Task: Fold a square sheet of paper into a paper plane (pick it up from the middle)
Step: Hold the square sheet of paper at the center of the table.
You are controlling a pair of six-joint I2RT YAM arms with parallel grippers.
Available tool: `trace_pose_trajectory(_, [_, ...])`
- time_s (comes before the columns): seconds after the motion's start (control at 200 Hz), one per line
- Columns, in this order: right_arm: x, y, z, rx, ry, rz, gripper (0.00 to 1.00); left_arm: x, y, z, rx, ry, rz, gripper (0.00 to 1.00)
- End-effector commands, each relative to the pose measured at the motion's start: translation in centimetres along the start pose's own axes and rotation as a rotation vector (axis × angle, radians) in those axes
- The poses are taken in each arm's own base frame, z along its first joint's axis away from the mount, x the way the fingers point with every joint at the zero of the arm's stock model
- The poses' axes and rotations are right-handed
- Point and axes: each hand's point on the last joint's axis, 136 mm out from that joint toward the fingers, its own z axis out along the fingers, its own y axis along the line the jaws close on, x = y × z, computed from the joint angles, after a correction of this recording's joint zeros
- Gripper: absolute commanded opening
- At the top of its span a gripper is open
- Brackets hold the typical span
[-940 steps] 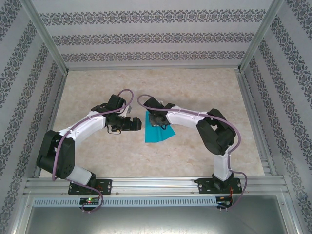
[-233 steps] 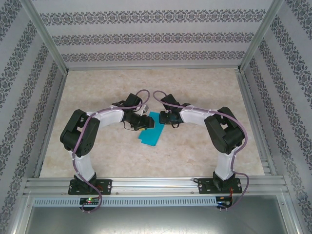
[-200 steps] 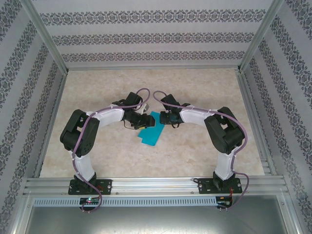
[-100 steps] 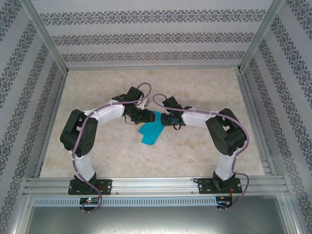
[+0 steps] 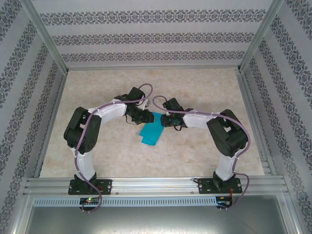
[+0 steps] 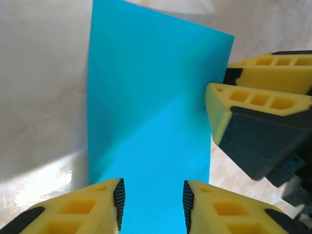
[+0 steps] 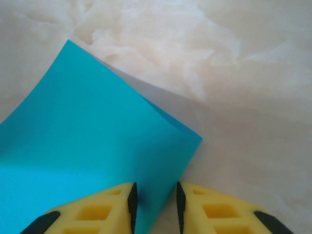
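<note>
The square sheet of paper (image 5: 151, 132) is teal-blue and lies folded into a narrow strip on the marbled table. Its far end curls up between the two grippers. My left gripper (image 5: 147, 117) reaches that end from the left. In the left wrist view, its jaws (image 6: 152, 189) stand apart and the paper (image 6: 151, 107) runs through the gap. My right gripper (image 5: 163, 120) faces it from the right. Its jaws (image 7: 156, 191) are narrowly open over the corner of the doubled paper (image 7: 87, 146). The right gripper's fingers (image 6: 243, 109) touch the sheet's right edge.
The pale marbled table (image 5: 204, 87) is bare around the paper. Patterned walls and aluminium posts (image 5: 48, 44) close it in on three sides. A metal rail (image 5: 156, 184) runs along the near edge by the arm bases.
Both grippers have closed in on the paper's far end. That end has bent upward, and the sheet has shifted slightly. The left jaws have narrowed.
</note>
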Motion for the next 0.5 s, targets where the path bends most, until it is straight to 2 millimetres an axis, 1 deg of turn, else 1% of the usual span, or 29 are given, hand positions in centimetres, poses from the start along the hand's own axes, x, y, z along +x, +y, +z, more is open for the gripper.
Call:
trace_pose_trajectory(0.0, [1.4, 0.9, -0.3, -0.046, 0.040, -0.023, 0.31, 1.1, 0.1, 1.1, -0.002, 0.027, 0.001, 0.40])
trace_pose_trajectory(0.25, [1.1, 1.1, -0.5, -0.069, 0.030, -0.009, 0.32, 2.5, 0.8, 2.6, -0.005, 0.064, -0.016, 0.39])
trace_pose_trajectory(0.495, [0.4, 1.4, -0.8, -0.094, 0.010, 0.024, 0.35, 3.2, 1.0, 3.4, -0.007, 0.079, -0.019, 0.39])
